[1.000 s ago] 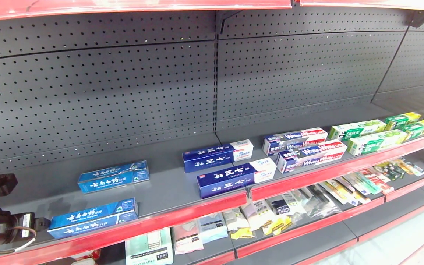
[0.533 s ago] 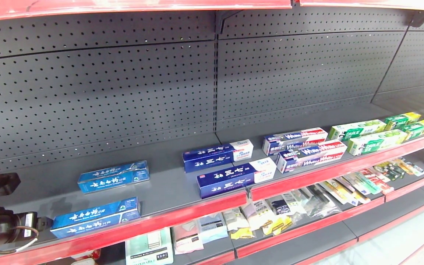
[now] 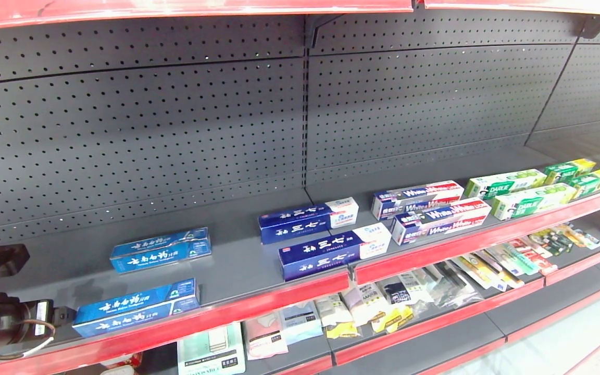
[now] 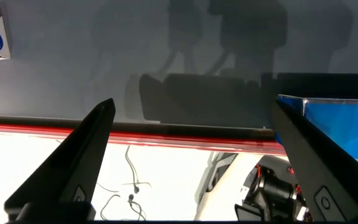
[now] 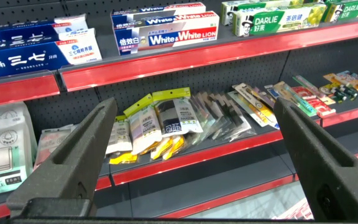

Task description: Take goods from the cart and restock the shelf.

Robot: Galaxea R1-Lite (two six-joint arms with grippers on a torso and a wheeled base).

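The light-blue cardboard toothpaste box (image 3: 136,307) lies flat at the front of the grey metal shelf with the red lip (image 3: 237,260), at its left end and parallel to the edge. A second light-blue toothpaste box (image 3: 160,249) sits behind it, well apart.

My left gripper (image 4: 192,106) is at the front box's left end, low over the shelf edge. The jaws are spread wide with nothing between them. The box (image 4: 337,134) sits against one finger.

My right gripper (image 5: 196,102) is also wide open and empty. It faces the lower tier of flat plastic packets (image 5: 166,121).

Further right on the same shelf:
- dark-blue-and-white toothpaste boxes (image 3: 334,250) in a pair
- white, blue and red toothpaste boxes (image 3: 417,199)
- green-and-white toothpaste boxes (image 3: 505,183)

My read is that this placement is still being adjusted and the step in hand is nudging the front box to the right along the shelf with the left gripper's finger.

Once the box is in place I'd pull straight back and slightly up, so the near finger doesn't drag the box off line or over the lip. After that it's back to the cart for the next item. There's plenty of bare shelf between the light-blue and dark-blue groups, and behind the rows. I'd drop the next one there, matched to its own kind.
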